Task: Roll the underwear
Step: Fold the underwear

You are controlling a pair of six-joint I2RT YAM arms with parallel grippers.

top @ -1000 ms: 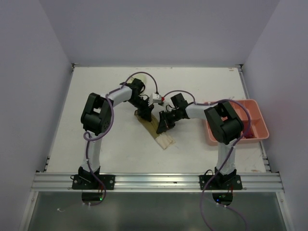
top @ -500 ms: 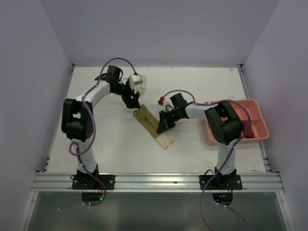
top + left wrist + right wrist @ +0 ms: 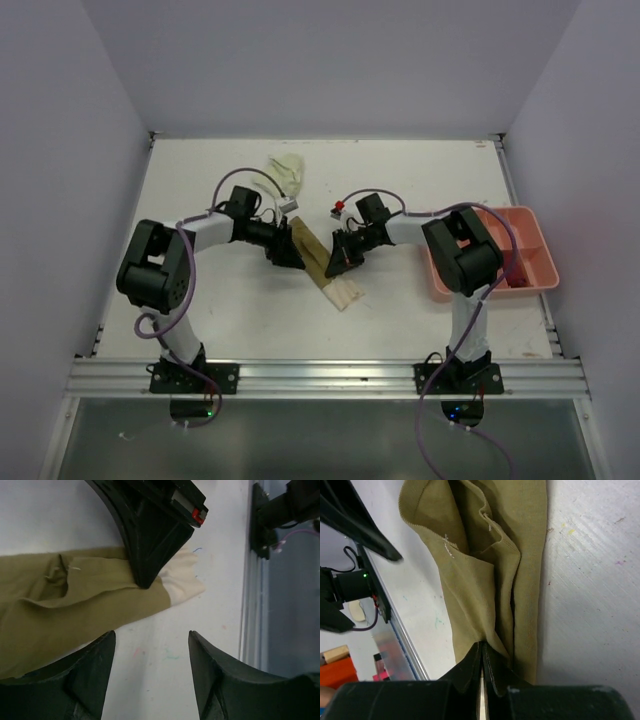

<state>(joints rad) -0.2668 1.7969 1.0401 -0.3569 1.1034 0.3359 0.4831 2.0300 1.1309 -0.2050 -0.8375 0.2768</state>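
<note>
The olive-tan underwear [image 3: 313, 252] sits mid-tabletop [image 3: 200, 200] as a long folded strip, running diagonally from far-left to near-right. There's a cream bit [image 3: 343, 292] poking out at its near end. The right hand [image 3: 482, 652] is pinched closed on a fold along the strip's right side, tips down at the cloth. The left hand [image 3: 151, 635] hangs at the strip's left side with its fingers spread apart, gripping nothing, one finger over the cloth's edge. A pale yellow-green piece [image 3: 287, 170] lies crumpled farther back, and a pink tray [image 3: 530, 240] sits off to the right.
</note>
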